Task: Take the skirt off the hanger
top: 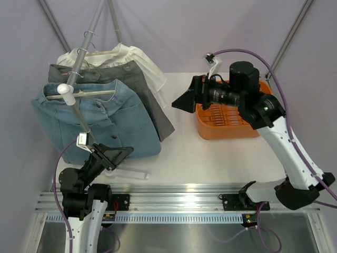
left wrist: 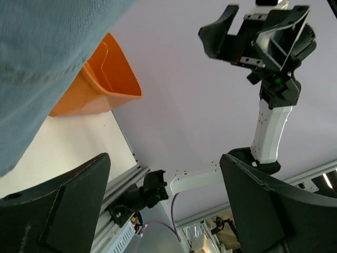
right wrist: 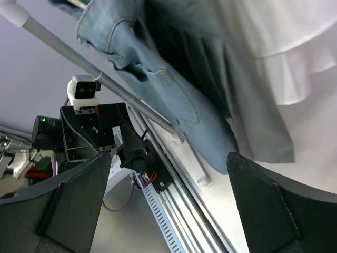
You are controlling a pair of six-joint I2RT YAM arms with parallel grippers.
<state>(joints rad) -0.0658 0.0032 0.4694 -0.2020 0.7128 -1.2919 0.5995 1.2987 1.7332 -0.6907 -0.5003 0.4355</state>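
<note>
At left, the blue denim skirt [top: 100, 118] hangs on a pale bar hanger [top: 97, 93]; left gripper [top: 122, 155] and right gripper [top: 181, 97] gape empty. Tugging its hem could unhook that hanger.

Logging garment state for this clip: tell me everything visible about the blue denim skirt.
The denim skirt is faded blue, with stitched seams and a front pocket. It hangs on a hanger, frontmost on the rail, overlapping a grey skirt. The left claw sits open by its lower hem, not gripping it.
</note>
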